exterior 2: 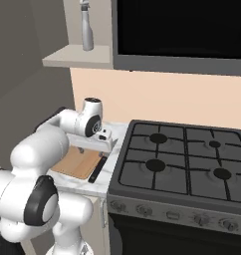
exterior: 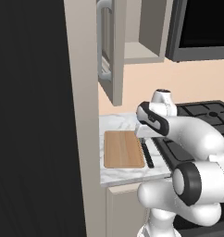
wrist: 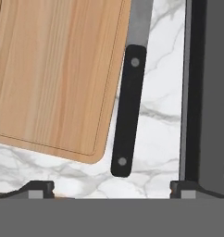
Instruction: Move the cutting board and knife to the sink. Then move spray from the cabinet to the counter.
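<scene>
The long slim knife with a grey blade and black riveted handle (wrist: 128, 109) lies flat on the white marble counter with grey veins (wrist: 162, 92), its long axis running front to back: the handle end points toward the counter's front edge and the blade toward the wall. In the hand view the handle leans slightly against the picture's vertical, and only the start of the blade shows before the top edge cuts it off. Just beside the knife lies the flat light-brown wooden cutting board with rounded corners (wrist: 53, 74), its long side roughly parallel to the knife; whether the two touch along the blade is hard to make out, though a thin sliver of marble separates the board's corner from the handle. On the knife's other side, a little apart, runs the dark edge of the black gas stovetop (exterior 2: 184, 159). The two-finger gripper (wrist: 112, 187) hovers above the handle end with its jaws spread wide, one fingertip over the board side and the other at the stovetop's edge, holding nothing. In the base views the white arm hides most of the knife. Above, on the open beige wall cabinet's shelf (exterior 2: 80, 57), the tall slim grey spray bottle (exterior 2: 86, 30) stands upright, its top cut off by the frame.
</scene>
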